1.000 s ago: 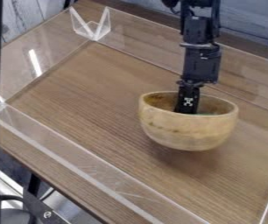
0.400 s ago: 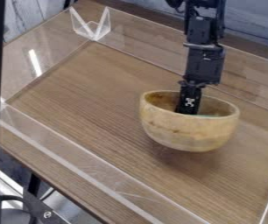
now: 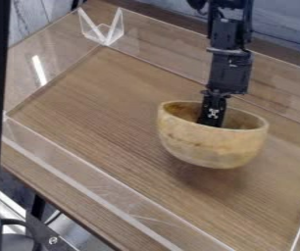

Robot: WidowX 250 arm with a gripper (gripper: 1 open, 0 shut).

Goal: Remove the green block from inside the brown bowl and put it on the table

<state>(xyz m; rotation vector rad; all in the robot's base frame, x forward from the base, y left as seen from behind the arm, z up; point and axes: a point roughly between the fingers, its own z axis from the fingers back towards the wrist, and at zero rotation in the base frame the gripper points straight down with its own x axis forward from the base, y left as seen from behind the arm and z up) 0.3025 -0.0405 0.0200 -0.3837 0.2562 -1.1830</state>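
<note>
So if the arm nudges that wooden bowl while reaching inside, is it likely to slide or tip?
The brown bowl looks thick-walled and rigid, so it should not flex. Its rounded underside narrows toward the table, so a sideways nudge from the gripper inside it could probably rock it. The smooth tabletop suggests it may slide rather than topple.

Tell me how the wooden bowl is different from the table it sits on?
The brown bowl is round and deep; the table is flat and wide. The bowl is a lighter tan; the table is a darker brown with streaky grain. The bowl is small and has the robot's fingers reaching down inside it; the table has clear walls along its edges. Both look wooden.
</note>
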